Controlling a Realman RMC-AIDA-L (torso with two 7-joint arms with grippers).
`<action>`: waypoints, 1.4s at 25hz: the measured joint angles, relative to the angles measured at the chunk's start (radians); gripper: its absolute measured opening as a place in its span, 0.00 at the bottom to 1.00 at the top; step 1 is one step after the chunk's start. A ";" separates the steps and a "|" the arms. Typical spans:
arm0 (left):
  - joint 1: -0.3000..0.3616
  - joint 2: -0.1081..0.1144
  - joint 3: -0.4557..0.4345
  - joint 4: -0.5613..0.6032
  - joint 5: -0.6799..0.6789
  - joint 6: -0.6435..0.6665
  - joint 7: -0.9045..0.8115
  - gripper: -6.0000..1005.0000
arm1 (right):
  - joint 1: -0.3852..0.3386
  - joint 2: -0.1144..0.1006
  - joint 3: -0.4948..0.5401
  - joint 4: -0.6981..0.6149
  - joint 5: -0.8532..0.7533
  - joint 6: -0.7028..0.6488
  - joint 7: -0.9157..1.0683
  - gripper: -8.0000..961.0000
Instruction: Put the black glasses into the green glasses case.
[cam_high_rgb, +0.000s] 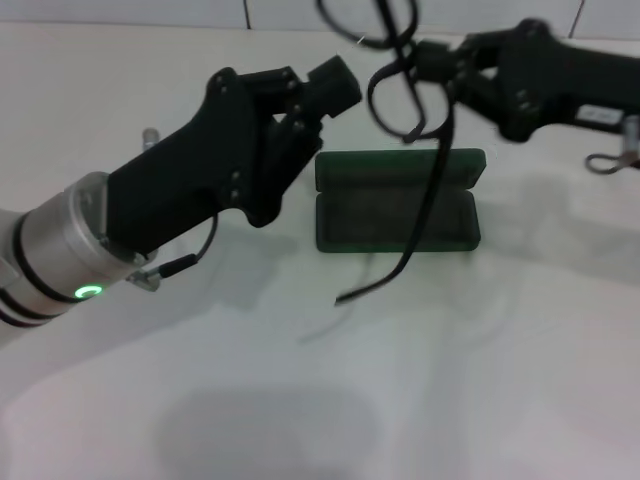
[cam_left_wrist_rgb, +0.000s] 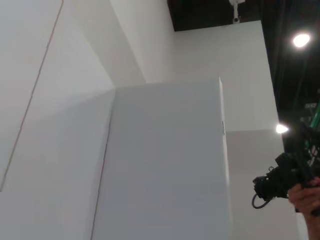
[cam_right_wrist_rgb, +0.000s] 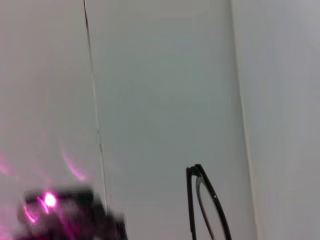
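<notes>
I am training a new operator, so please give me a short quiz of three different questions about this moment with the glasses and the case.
1. True or false: the dark green rectangular hard glasses case lies open on the white table.
2. Which gripper holds the thin black-framed glasses: A) left gripper B) right gripper?
3. Fill in: one temple arm of the glasses hangs down in front of the ____.

Key: 1 true; 2 B; 3 case.
</notes>
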 joint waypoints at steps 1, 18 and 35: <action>0.007 0.002 -0.001 0.001 -0.003 0.000 0.000 0.04 | -0.008 -0.002 0.026 -0.006 0.022 -0.031 0.000 0.05; -0.045 -0.009 0.262 0.005 -0.025 0.015 0.117 0.03 | 0.143 0.005 -0.022 0.151 0.327 -0.106 -0.211 0.05; 0.033 -0.006 0.453 0.015 -0.465 -0.011 0.040 0.04 | 0.138 0.004 -0.249 0.205 0.302 0.036 -0.298 0.06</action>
